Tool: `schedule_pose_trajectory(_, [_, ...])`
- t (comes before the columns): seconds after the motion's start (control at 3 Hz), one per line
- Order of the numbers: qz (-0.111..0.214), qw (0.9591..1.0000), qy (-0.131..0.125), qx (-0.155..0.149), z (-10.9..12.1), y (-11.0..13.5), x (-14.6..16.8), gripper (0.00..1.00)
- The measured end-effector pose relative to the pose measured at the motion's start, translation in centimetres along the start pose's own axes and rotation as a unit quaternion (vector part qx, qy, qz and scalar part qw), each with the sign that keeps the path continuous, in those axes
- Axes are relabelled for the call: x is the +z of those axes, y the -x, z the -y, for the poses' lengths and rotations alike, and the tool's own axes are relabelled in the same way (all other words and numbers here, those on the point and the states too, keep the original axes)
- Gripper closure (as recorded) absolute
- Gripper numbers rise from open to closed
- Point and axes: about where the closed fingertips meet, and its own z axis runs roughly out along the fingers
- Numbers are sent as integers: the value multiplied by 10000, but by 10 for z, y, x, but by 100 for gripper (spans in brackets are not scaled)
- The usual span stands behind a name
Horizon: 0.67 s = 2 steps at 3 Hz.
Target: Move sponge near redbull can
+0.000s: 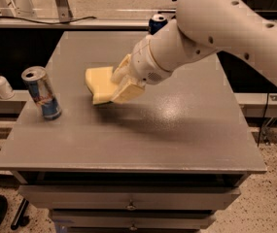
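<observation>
1. Claw point(113, 85) position: I see it over the left-centre of the counter point(186, 135), at the end of the white arm point(216, 33) that reaches in from the upper right.
2. Claw state: its yellowish fingers point(128, 92) are clamped on the sponge point(98, 83), one above it and one below, gripping its right-hand end.
3. Sponge: pale yellow and thick, with its free end pointing left toward the redbull can point(42, 92). It sits low over the counter with a shadow under it. I cannot tell whether its underside touches the surface.
4. Redbull can: upright near the counter's left edge, blue and silver with a red logo and a silver top. There is a clear gap of bare counter between it and the sponge. The two are near each other but not touching.
5. Cola can point(157, 23): dark blue, upright at the far edge of the counter and partly hidden behind the arm. It is well apart from the sponge.
6. Surroundings: a small white pump bottle point(1, 83) stands on a ledge left of the counter, beyond the redbull can. Drawers point(128, 198) show below the counter's front edge.
</observation>
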Motion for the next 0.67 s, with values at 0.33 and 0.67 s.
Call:
schedule_pose_trajectory(0.33, [-20, 9996, 155, -215, -10, 14, 26, 100])
schedule_pose_trajectory(0.67, [-3, 9987, 335, -396, -23, 28, 50, 100])
